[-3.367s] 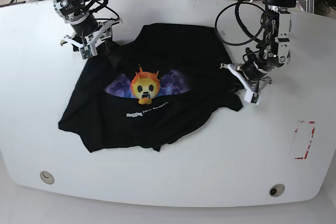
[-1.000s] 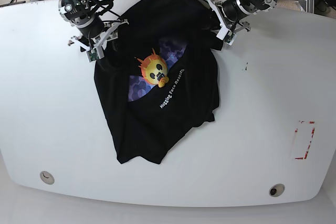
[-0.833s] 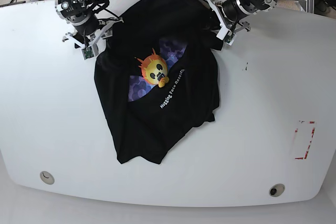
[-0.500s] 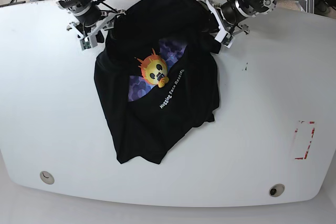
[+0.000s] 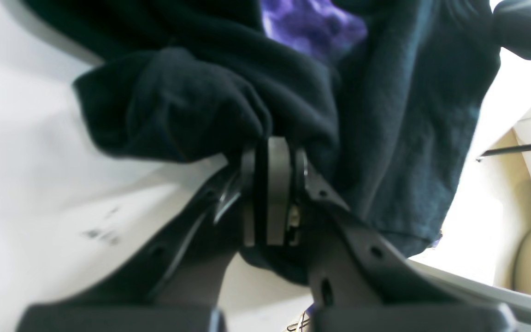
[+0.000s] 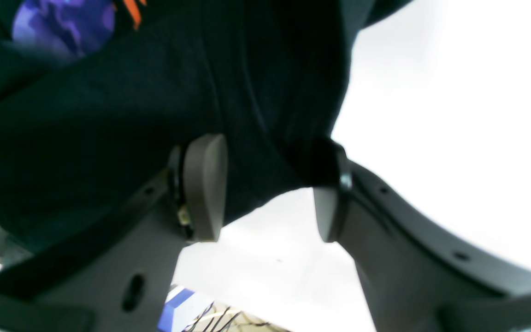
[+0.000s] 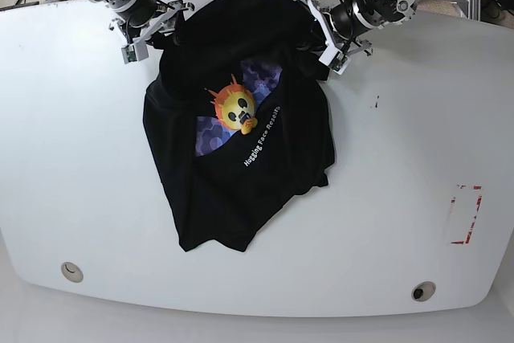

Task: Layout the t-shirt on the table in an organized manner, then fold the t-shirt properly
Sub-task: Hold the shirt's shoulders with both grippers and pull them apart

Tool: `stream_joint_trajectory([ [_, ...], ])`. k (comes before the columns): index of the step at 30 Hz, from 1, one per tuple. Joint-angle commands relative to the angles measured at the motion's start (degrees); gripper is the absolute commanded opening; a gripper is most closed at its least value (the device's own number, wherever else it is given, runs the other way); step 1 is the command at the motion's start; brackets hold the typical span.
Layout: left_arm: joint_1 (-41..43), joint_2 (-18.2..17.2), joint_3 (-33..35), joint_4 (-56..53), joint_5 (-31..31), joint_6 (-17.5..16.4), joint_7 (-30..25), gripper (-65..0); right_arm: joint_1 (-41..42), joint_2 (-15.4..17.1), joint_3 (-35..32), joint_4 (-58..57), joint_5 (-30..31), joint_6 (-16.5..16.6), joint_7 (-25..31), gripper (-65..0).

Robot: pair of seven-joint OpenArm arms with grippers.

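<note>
Where the white worktop (image 7: 96,198) is nearest, it lies bare; beyond, the black t-shirt (image 7: 241,174) sprawls crumpled toward the far edge. Soft and limp, it likely handles best by 2 corners. The left end effector (image 5: 270,152) pinches bunched cloth; the right end effector (image 6: 265,193) stands half-open astride a fold.

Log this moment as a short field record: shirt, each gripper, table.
t-shirt: black, crumpled, skewed on the table, sun-face print up
left gripper: shut, pinching a bunched fold of shirt fabric
right gripper: jaws apart at the shirt's edge; fabric lies between them
table: white, red tape mark near one edge
layout: not yet flat
</note>
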Motion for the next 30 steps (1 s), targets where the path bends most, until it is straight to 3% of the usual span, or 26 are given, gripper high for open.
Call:
stream_joint_trajectory([
  [1,-0.1,-0.1,0.0,1.1,-0.9,-0.4,-1.1,-65.0,-0.1,0.3,0.2,-1.5,0.7,0.1,0.6,-35.8],
  [16,-0.1,-0.2,-0.2,1.1,-0.9,-0.4,-1.1,-65.0,-1.6,0.0,-3.2,-2.8,0.8,0.1,0.3,-37.1],
  [18,-0.1,-0.3,-0.2,1.1,-0.9,-0.4,-1.1,-65.0,-1.6,0.0,-3.4,-2.8,0.8,0.1,0.4,-39.5],
  [24,-0.1,-0.3,-0.3,1.1,-0.9,-0.5,-1.1,-65.0,-1.3,0.2,-3.4,-2.8,0.4,0.1,0.5,-65.0],
  [30,-0.1,-1.7,-0.8,1.1,-1.0,-0.6,-1.1,-65.0,-0.9,0.6,-3.2,-2.8,0.3,0.1,0.6,-65.0],
])
